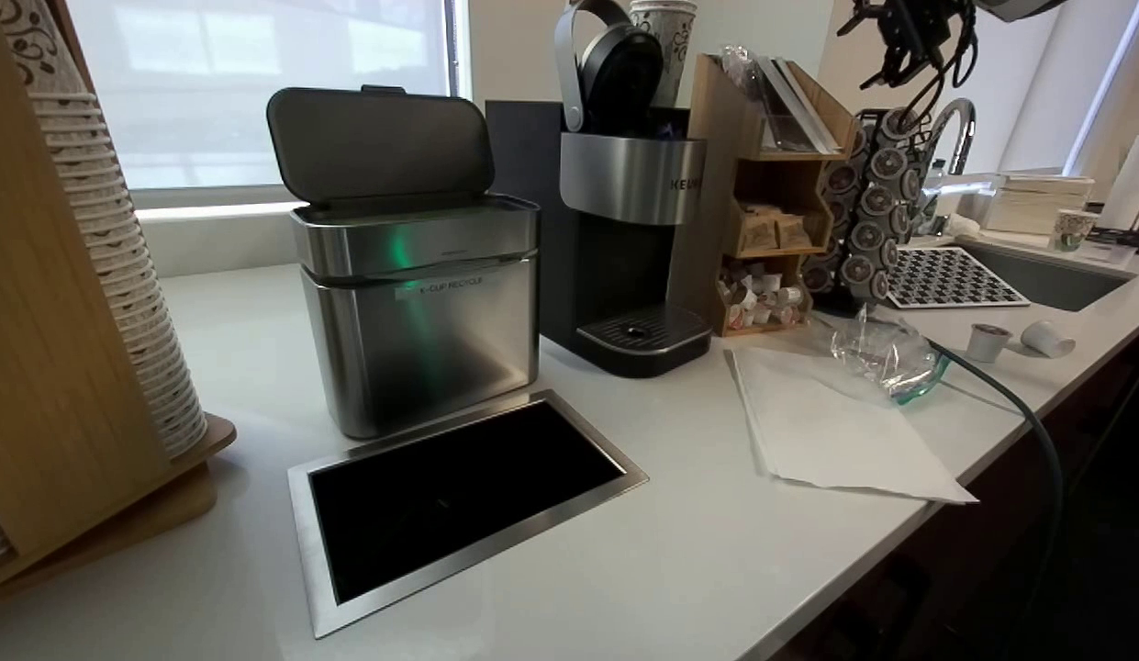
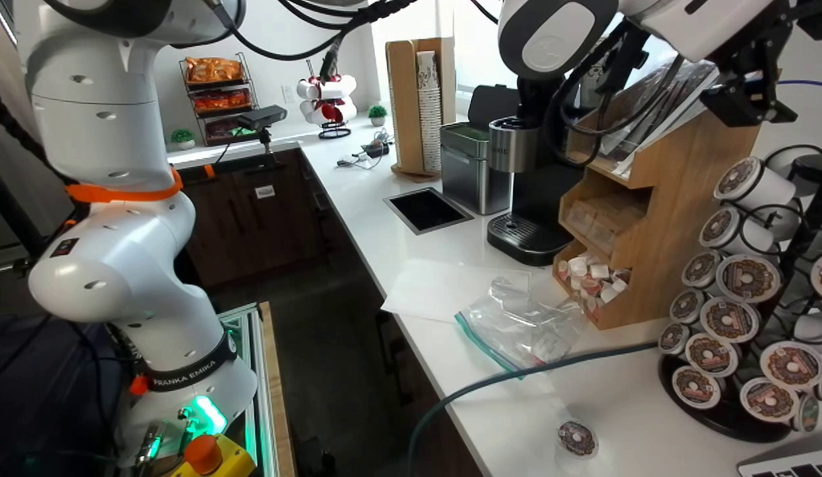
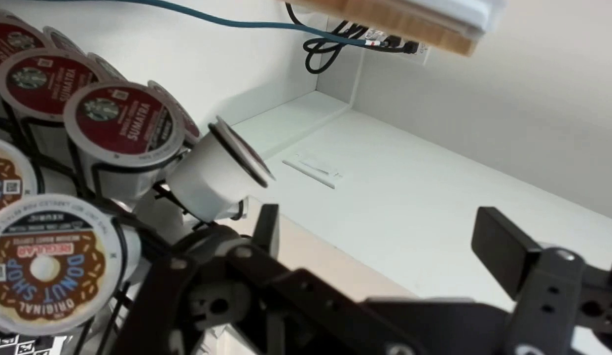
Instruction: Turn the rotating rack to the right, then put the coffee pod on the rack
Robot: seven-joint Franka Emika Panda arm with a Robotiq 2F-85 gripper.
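Note:
The rotating rack is a dark wire tower full of round pods; its black base shows in both exterior views (image 1: pixel 835 303) (image 2: pixel 725 424). In the wrist view its wires (image 3: pixel 54 165) and pods fill the left side. My gripper (image 3: pixel 379 227) is open with nothing between its fingers. The left finger is beside the rack; I cannot tell whether it touches. In both exterior views the gripper (image 1: pixel 858 53) (image 2: pixel 805 69) is high, near the rack's top. A coffee pod (image 1: pixel 988 342) (image 2: pixel 577 438) stands upright on the counter. Another pod (image 1: pixel 1048 339) lies on its side beside it.
A wooden organiser (image 2: pixel 689 218) and a coffee machine (image 1: pixel 633 184) stand along the wall. A plastic bag (image 2: pixel 516 318), white paper (image 1: pixel 835 422) and a blue cable (image 2: pixel 516 374) lie on the counter. A checkered board (image 1: pixel 954 277) and sink (image 1: pixel 1046 275) lie beyond the rack.

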